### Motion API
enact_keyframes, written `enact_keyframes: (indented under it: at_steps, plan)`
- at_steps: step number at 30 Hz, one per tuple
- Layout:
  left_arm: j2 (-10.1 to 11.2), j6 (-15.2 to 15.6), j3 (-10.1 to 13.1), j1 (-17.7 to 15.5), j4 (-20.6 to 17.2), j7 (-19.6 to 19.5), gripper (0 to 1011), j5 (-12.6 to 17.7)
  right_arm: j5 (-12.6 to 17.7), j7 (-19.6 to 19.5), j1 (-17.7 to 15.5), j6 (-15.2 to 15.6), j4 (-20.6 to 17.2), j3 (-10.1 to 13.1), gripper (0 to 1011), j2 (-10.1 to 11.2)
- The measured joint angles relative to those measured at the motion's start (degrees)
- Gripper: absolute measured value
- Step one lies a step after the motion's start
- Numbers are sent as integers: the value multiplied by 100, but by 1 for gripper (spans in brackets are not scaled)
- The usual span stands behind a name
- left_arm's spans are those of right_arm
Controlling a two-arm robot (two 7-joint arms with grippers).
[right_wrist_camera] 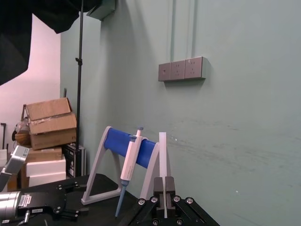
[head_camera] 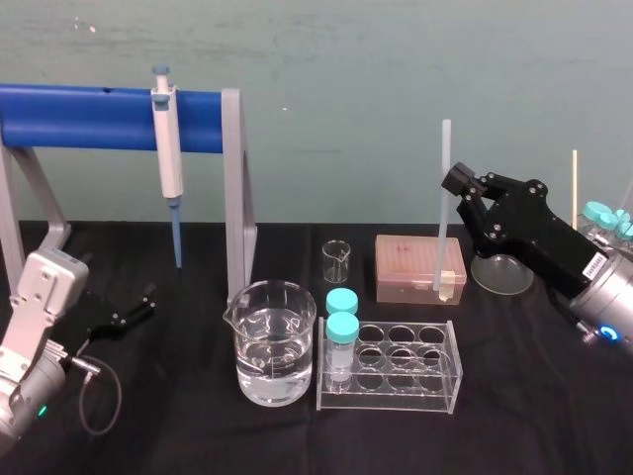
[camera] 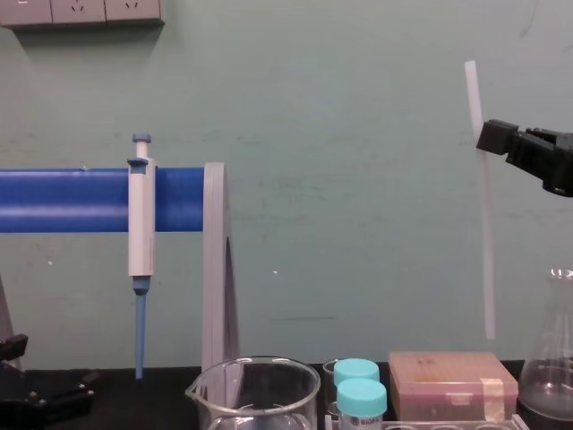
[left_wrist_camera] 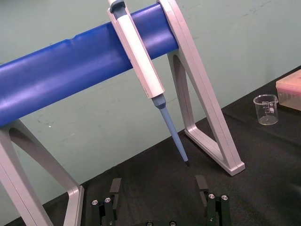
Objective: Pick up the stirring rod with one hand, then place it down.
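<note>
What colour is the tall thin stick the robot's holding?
Translucent white stirring rod, clearest in the chest view.

The stirring rod [head_camera: 444, 198] is smooth, translucent white, plastic or glass. The right gripper [head_camera: 453, 183] has a matt black casing with small bright screw heads. Matt black cloth covers the surface [head_camera: 534, 396]. The large beaker [head_camera: 275, 341] is clear, glossy glass, and the tube rack [head_camera: 391, 371] is clear, shiny plastic. The tip box [head_camera: 419, 265] is cloudy brownish plastic. The stand's blue bar [head_camera: 89, 117] has a slight sheen, and its legs [head_camera: 233, 188] look like dull grey metal. The pipette [head_camera: 168, 148] is smooth pale plastic.
</note>
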Motion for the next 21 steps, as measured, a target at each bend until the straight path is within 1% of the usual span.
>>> enact_keyframes:
  at_steps: [21]
  plan:
    - [0, 0, 0, 0, 0, 0, 1000, 0, -17, -22, -47, -5, -48, 1, 29, -4]
